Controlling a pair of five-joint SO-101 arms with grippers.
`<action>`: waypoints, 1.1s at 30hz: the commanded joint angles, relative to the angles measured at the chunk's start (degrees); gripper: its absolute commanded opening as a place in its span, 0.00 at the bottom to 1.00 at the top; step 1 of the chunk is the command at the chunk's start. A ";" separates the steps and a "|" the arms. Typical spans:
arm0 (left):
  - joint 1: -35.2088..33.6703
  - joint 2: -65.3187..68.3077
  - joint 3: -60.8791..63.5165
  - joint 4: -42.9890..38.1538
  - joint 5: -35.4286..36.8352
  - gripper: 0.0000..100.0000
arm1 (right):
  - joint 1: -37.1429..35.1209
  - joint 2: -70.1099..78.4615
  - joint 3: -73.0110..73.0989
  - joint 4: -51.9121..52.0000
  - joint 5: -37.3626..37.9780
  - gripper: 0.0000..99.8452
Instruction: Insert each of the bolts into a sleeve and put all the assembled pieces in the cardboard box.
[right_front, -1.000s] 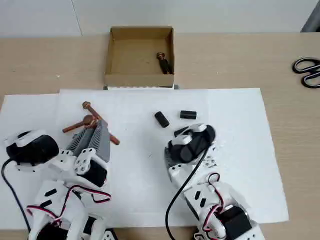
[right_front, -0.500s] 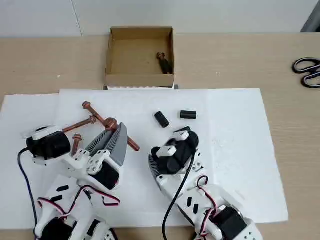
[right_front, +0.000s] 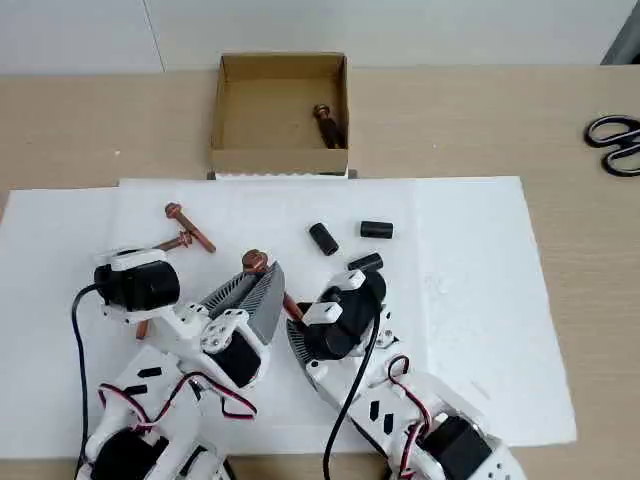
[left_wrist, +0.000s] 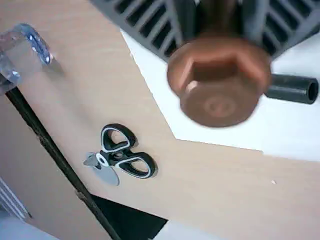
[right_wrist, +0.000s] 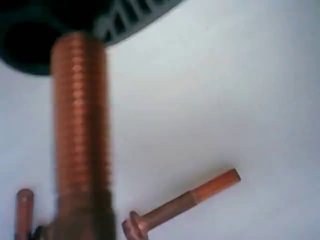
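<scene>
My left gripper (right_front: 260, 280) is shut on a copper bolt (right_front: 256, 263) just behind its hex head (left_wrist: 217, 82), over the white paper's front middle. The threaded shaft (right_wrist: 80, 115) points at my right gripper (right_front: 300, 325), which is shut on a dark sleeve (right_wrist: 25, 47); the shaft's tip meets the sleeve's mouth. Three black sleeves (right_front: 323, 238) (right_front: 376, 229) (right_front: 365, 262) lie on the paper. Loose bolts (right_front: 190, 227) (right_front: 165, 246) lie at the left. The cardboard box (right_front: 228, 110) at the back holds one assembled piece (right_front: 327, 124).
White paper (right_front: 470, 330) covers the table's front. Scissors (right_front: 615, 143) lie at the far right on bare wood, also in the left wrist view (left_wrist: 122, 157). Another loose bolt (right_wrist: 182, 205) lies on the paper by the left gripper.
The left gripper has carried the bolt from the left pile rightward toward the middle. The right gripper has swung left and forward to meet it.
</scene>
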 joint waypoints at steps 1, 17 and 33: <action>0.26 -0.35 0.57 -2.02 -1.76 0.00 | -0.40 -0.84 -0.62 -1.54 -0.18 0.00; -0.09 -0.18 2.07 -7.03 -1.85 0.00 | -1.36 -0.84 -0.62 -1.45 -0.18 0.00; 2.29 -0.35 5.58 -2.55 -6.42 0.00 | -0.92 -0.75 -2.02 -1.01 -0.09 0.00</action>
